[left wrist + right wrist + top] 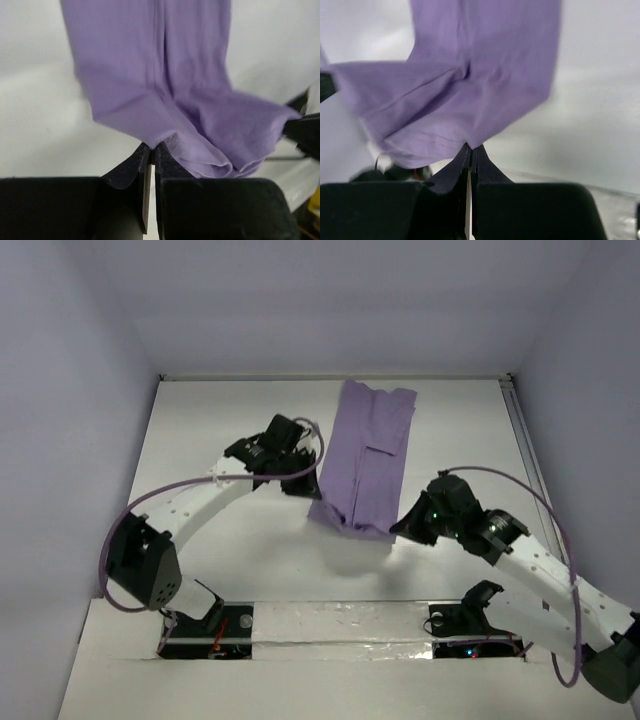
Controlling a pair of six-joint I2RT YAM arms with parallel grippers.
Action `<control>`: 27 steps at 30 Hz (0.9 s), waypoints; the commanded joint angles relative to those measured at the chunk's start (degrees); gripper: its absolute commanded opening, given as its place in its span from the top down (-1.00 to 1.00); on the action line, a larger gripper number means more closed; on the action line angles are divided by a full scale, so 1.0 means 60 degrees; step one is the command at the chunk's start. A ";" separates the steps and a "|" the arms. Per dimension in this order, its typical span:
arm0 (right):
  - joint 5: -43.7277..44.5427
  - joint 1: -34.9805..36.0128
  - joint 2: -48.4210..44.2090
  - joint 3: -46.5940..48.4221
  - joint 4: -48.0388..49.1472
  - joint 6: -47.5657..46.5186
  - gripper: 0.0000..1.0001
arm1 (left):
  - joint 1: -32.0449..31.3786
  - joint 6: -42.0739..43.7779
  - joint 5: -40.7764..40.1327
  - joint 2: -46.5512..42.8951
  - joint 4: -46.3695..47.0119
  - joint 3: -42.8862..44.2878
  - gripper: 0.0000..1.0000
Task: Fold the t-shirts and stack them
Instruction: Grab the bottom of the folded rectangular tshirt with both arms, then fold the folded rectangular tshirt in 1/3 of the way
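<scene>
Top view, left side of frame: left arm (pixel 205 498) reached up and right from its base at lower left. Left end effector (pixel 300 482) sat at the left near corner of the t-shirt (pixel 370 450). Left wrist view: left end effector (pixel 152 148) was pinched narrow on a hem edge of the t-shirt (pixel 160 75), fingers almost touching with thin cloth between them. The cloth was bunched and sagging to the right of the grip.

Centre of top view: the t-shirt was folded into a long narrow strip, running from upper centre of frame down to centre. Its far end lay flat on the white worktop (pixel 220 420) near the back wall. Its near end looked raised between the two end effectors, with a shadow on the worktop just below it.

Right side: right arm (pixel 545 562) came in from lower right. Right end effector (pixel 404 526) was at the right near corner of the strip. Right wrist view: right end effector (pixel 471 148) was also closed narrow, gripping the stitched hem of the t-shirt (pixel 485 55), and the cloth draped off to the left.
</scene>
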 commanded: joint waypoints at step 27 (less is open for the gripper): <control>-0.0589 -0.5225 0.9549 0.5570 0.3662 -0.5464 1.00 | 0.1479 0.0704 -0.1432 0.8845 -0.0127 0.9933 1.00</control>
